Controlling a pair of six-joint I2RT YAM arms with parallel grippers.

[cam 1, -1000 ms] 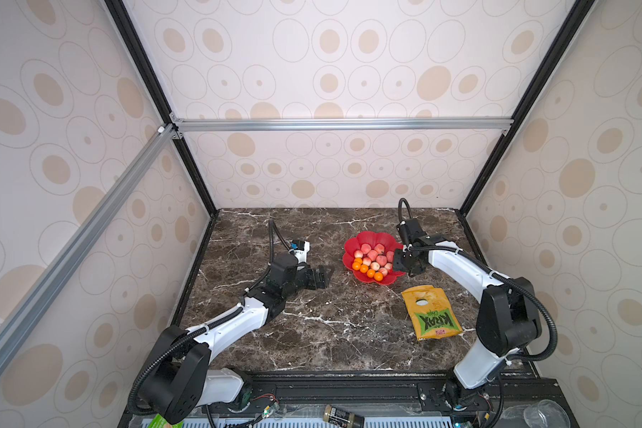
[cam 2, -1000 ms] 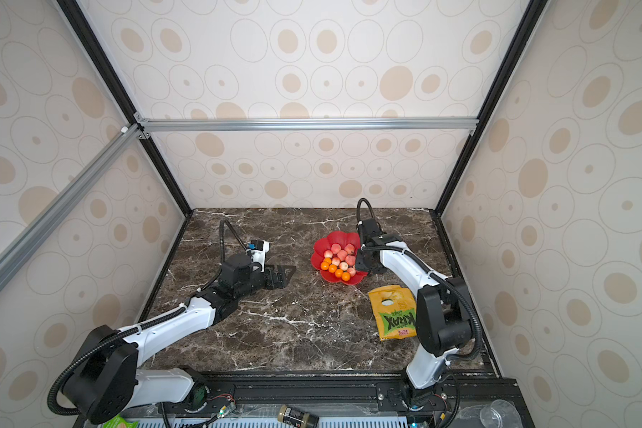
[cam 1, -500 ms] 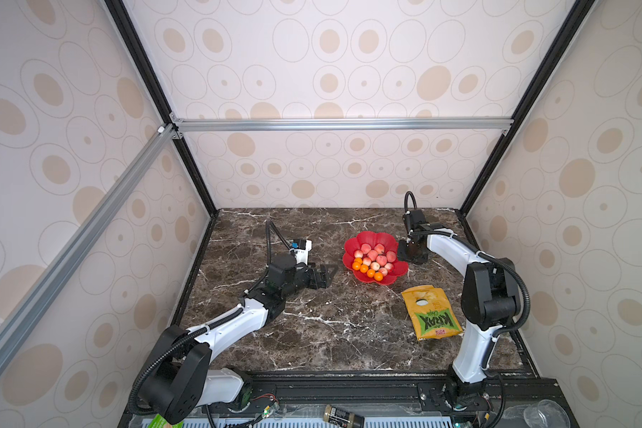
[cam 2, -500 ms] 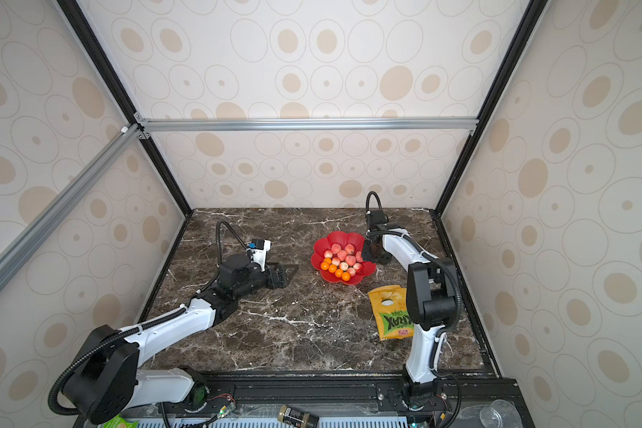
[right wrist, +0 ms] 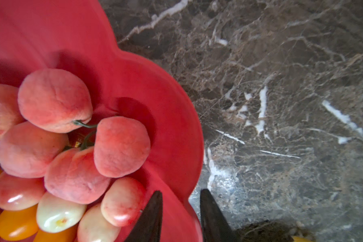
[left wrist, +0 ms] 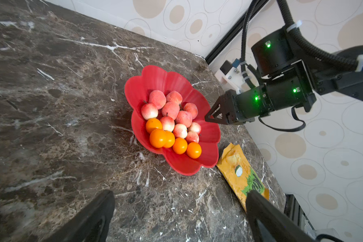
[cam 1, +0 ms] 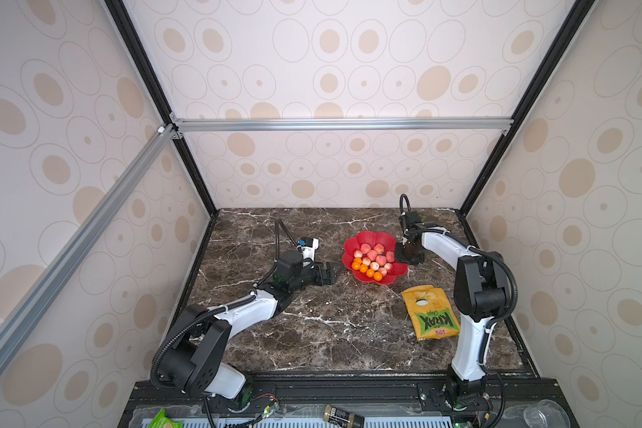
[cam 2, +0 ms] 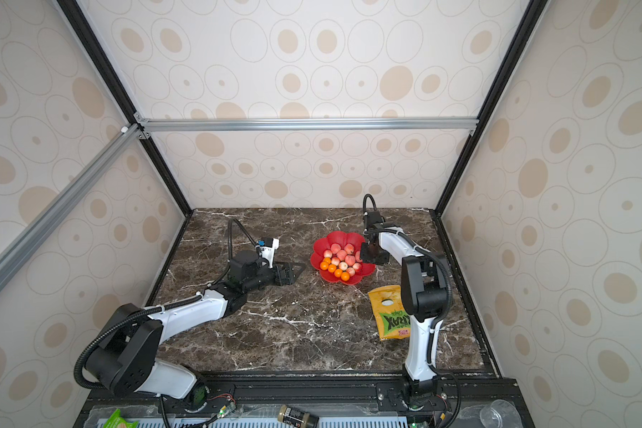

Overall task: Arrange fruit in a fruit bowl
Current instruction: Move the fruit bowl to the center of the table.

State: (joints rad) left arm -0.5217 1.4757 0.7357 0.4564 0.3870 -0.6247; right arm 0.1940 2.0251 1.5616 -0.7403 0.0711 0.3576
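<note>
pink fruits point(left wrist: 170, 110): 10 | orange fruits point(left wrist: 157, 138): 5 | red bowl point(left wrist: 155, 75): 1 | snack bag point(left wrist: 237, 174): 1

Heaped fruit point(cam 1: 373, 259) in bowl point(cam 1: 366, 237), snack bag point(cam 1: 430, 315) before it rightward, right tool point(right wrist: 180, 209) seemingly straddling rim

Fruit bowl point(left wrist: 155, 77): smooth red plastic, soft sheen. Larger peaches point(right wrist: 55, 98): matt, fuzzy skin. Smaller pink fruit point(right wrist: 122, 201), orange fruit point(left wrist: 158, 138): glossy, slick. Table point(left wrist: 61, 104): polished dark marble look. Snack bag point(cam 1: 432, 315): crinkled shiny film. Rail point(cam 1: 341, 124): brushed metal.
</note>
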